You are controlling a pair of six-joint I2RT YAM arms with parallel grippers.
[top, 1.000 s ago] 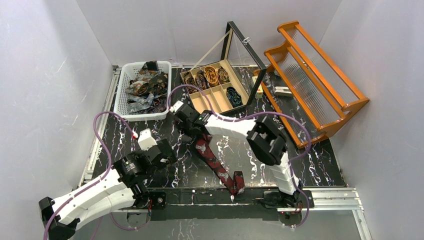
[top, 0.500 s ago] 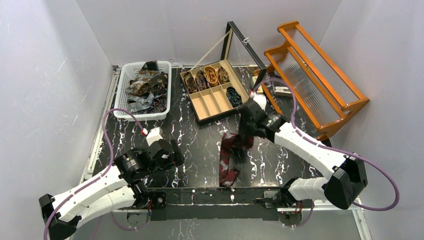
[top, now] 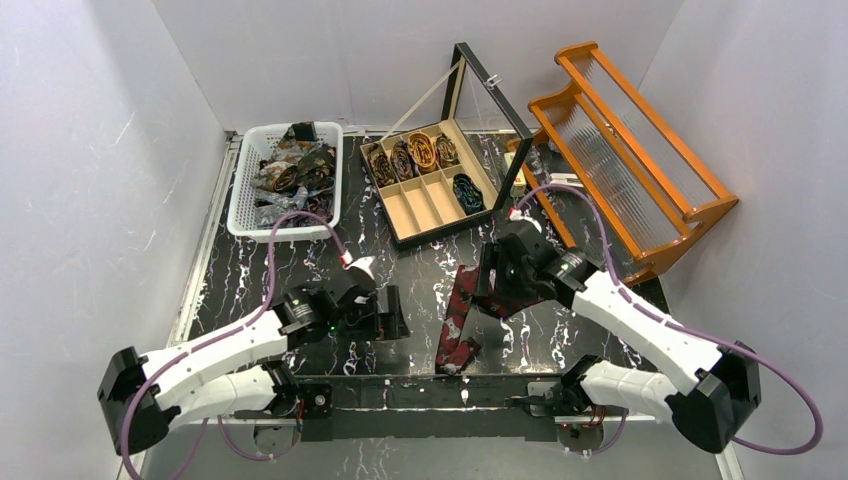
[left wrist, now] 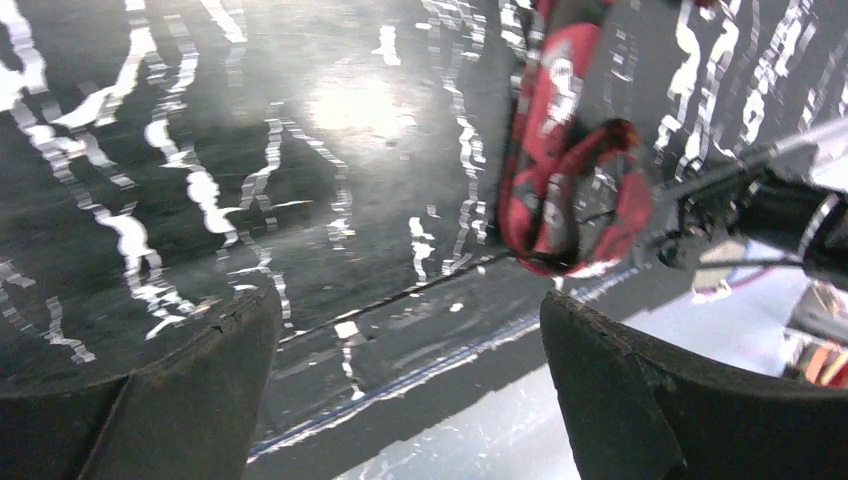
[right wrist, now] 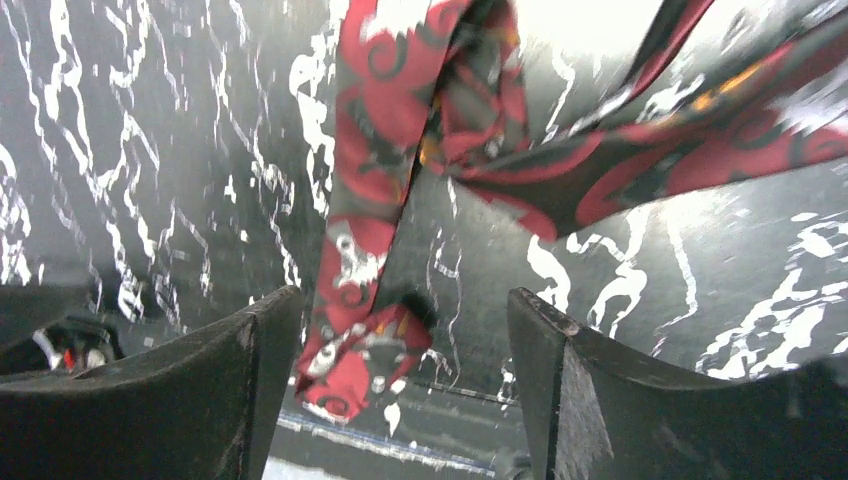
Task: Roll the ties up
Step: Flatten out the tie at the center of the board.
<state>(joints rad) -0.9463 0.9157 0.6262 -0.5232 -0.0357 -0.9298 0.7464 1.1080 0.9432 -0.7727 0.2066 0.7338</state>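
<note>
A red patterned tie (top: 455, 330) lies on the black marbled table, its far part bunched and its near end by the front rail. My right gripper (top: 488, 285) hovers open over the bunched part; in the right wrist view the tie (right wrist: 370, 150) runs down between the spread fingers (right wrist: 240, 380) of that gripper (right wrist: 405, 300), lying below them. To the tie's left my left gripper (top: 398, 316) is open and empty. Its wrist view shows the folded tie end (left wrist: 570, 170) beyond the open gripper (left wrist: 410, 310). More ties (top: 290, 175) are heaped in a white basket (top: 240, 205). Coiled ties (top: 415, 155) sit in a wooden box.
The compartment box (top: 425, 205) stands at the back centre with its glass lid (top: 490, 110) raised. An orange wooden rack (top: 620, 170) lies at the back right. A metal rail (top: 450, 390) runs along the near table edge.
My right arm swung from the table's left centre to the right, dragging the red tie, then opened its jaws and let go. My left arm reached right, toward the tie.
</note>
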